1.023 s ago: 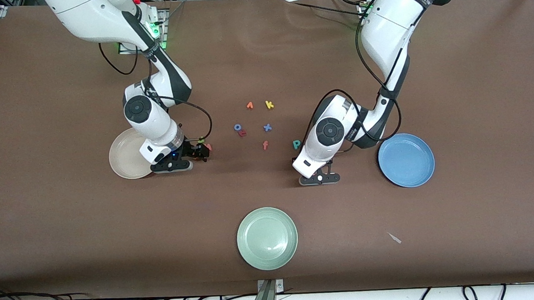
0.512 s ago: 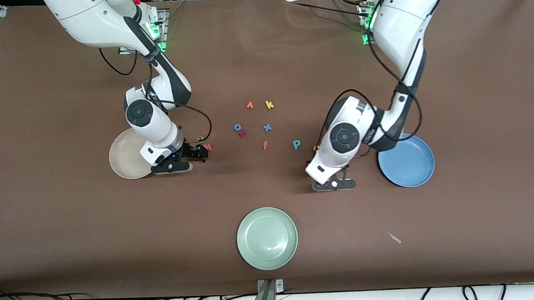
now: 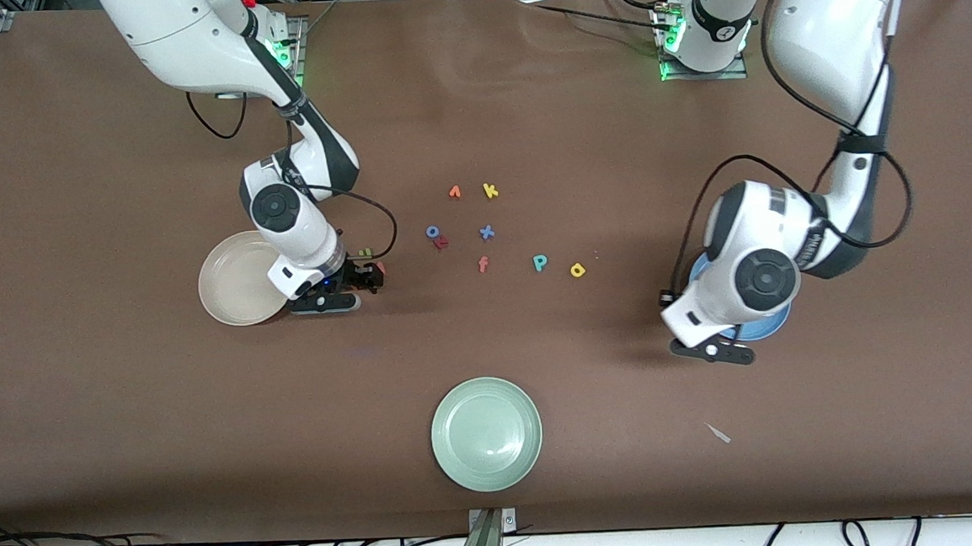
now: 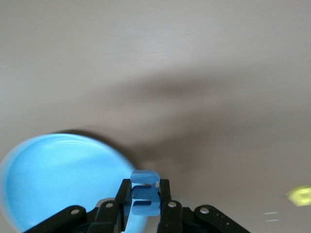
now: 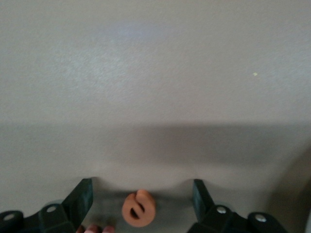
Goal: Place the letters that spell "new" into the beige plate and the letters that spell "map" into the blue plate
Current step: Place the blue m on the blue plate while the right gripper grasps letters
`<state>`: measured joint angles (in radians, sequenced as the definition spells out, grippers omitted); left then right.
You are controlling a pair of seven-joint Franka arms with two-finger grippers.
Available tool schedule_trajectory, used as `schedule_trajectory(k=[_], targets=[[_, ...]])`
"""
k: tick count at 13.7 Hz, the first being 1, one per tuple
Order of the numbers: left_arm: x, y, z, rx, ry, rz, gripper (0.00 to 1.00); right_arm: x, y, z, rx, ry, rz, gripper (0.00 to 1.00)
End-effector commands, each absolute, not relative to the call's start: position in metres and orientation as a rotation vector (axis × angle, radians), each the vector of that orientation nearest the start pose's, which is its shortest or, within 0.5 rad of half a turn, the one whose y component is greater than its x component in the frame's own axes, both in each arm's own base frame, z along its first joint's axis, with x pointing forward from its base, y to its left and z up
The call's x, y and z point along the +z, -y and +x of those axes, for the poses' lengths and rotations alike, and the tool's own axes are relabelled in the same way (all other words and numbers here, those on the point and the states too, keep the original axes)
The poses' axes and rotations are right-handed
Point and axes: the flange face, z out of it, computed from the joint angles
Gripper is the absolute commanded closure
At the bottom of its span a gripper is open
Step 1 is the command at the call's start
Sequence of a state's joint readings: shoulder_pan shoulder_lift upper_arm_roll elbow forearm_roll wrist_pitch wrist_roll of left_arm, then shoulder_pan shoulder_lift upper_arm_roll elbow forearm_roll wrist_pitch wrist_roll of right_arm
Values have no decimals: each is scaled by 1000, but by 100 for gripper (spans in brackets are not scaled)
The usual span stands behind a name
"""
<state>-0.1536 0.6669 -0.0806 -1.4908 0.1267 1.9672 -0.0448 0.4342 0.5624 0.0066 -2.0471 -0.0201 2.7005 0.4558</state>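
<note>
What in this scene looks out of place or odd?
A small pale scrap lies alone on the table, nearer the front camera than the blue plate; it is no foam letter. Nothing else stands out.

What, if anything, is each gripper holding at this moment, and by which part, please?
The left gripper pinches the small lavender-blue foam letter m across its body. The right gripper holds nothing; its open jaws straddle the orange foam letter e.
</note>
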Motion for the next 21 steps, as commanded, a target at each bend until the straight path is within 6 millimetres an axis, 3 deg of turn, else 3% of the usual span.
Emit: schedule_trajectory(k=[1,3,5,8,9,10,11,14,17,19,21], targets=[[265,82,675,323,-498,-2982,100,167,-261,548,-163,-10,-3117,17],[245,56,666,372,-516,-2987,100,167,-261,547,-161,-10,-3118,24],[220,60,648,394,-510,-2991,100,167,-259,548,-161,-18,-3118,33],[204,64,625,415,-459,-2996,96,165,-257,547,-153,-20,-3121,47],[198,70,620,386,-414,-3002,80,164,-257,546,-151,-22,-3122,47],[198,74,621,378,-381,-3003,44,163,-256,545,-144,-27,-3123,47],[201,75,622,371,-375,-3004,0,162,-257,544,-140,-58,-3124,46],[223,80,625,342,-379,-3004,0,161,-270,537,-133,-75,-3123,42],[258,104,632,280,-393,-3020,0,160,-269,535,-126,-75,-3126,43],[277,139,635,259,-321,-3054,0,160,-269,535,-129,-71,-3126,44],[290,188,630,218,-229,-3083,0,158,-269,534,-123,-69,-3129,54]])
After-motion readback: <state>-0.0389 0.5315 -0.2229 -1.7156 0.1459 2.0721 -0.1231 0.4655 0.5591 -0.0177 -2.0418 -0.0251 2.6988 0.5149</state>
